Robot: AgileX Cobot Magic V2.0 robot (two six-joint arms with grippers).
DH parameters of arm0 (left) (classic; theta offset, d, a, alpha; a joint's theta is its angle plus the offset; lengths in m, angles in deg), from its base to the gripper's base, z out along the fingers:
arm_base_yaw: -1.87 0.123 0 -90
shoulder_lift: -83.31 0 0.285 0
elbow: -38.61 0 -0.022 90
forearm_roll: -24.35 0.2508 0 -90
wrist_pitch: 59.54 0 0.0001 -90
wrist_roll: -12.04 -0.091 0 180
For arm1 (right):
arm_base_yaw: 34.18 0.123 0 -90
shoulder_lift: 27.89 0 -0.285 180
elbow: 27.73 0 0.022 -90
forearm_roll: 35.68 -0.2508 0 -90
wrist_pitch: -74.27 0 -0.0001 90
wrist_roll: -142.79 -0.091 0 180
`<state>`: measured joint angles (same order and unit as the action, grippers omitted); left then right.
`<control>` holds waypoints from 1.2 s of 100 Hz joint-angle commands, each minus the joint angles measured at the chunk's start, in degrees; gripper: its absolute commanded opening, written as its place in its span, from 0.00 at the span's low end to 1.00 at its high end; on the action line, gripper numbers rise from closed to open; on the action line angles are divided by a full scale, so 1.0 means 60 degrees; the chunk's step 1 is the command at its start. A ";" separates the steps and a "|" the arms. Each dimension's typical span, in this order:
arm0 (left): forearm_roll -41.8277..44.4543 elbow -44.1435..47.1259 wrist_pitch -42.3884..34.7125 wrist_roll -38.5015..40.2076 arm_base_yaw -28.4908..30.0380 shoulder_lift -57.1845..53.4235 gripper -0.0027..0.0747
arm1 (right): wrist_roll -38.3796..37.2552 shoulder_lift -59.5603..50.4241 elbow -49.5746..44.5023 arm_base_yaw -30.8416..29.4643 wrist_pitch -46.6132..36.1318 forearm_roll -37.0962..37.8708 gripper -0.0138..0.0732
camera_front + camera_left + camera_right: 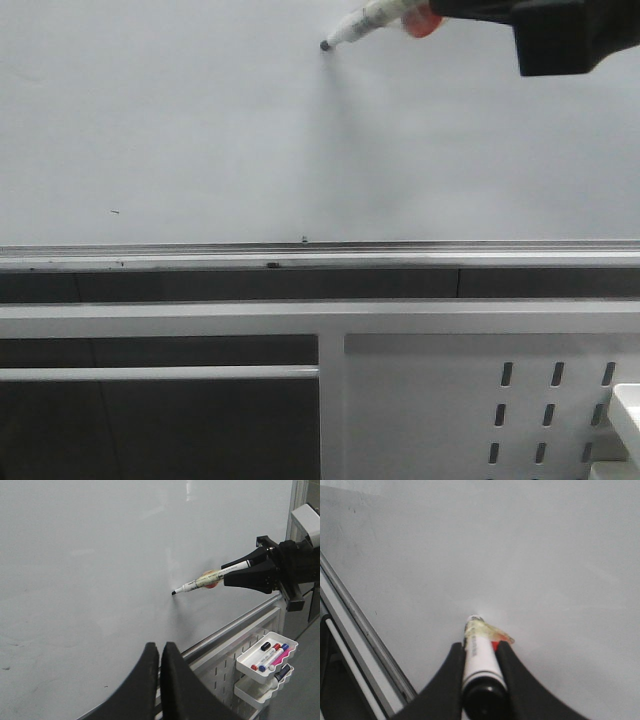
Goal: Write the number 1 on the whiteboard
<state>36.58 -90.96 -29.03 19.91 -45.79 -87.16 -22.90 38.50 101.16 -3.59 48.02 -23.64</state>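
The whiteboard is a pale grey-white board with a silver rail along its lower edge. No number 1 stroke shows on it. My right gripper is shut on a white marker with a black end and tape round its barrel. The marker's black tip is at the board's surface near the top of the front view; it also shows in the left wrist view. My left gripper is shut and empty, lower down and apart from the board.
A white perforated metal panel hangs below the rail. White trays with several coloured markers are fixed on it at the right. Tiny dark specks mark the board's lower left.
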 commanded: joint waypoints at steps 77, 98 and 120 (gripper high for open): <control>0.0006 0.0252 -0.0981 0.0086 0.0026 0.0142 0.01 | -0.0578 0.2721 0.0325 -0.0235 -0.0321 -0.1198 0.08; 0.0006 0.0252 -0.0981 0.0086 0.0026 0.0142 0.01 | -0.0578 0.2697 0.0325 -0.0213 -0.0631 -0.1198 0.08; -0.0286 0.0252 -0.0981 0.0086 0.0026 0.0142 0.01 | -0.0578 0.1227 0.0343 0.0998 0.0347 -0.1100 0.08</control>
<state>36.14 -87.94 -30.39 19.91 -45.79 -87.16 -26.93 51.40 101.15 0.01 52.91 -28.21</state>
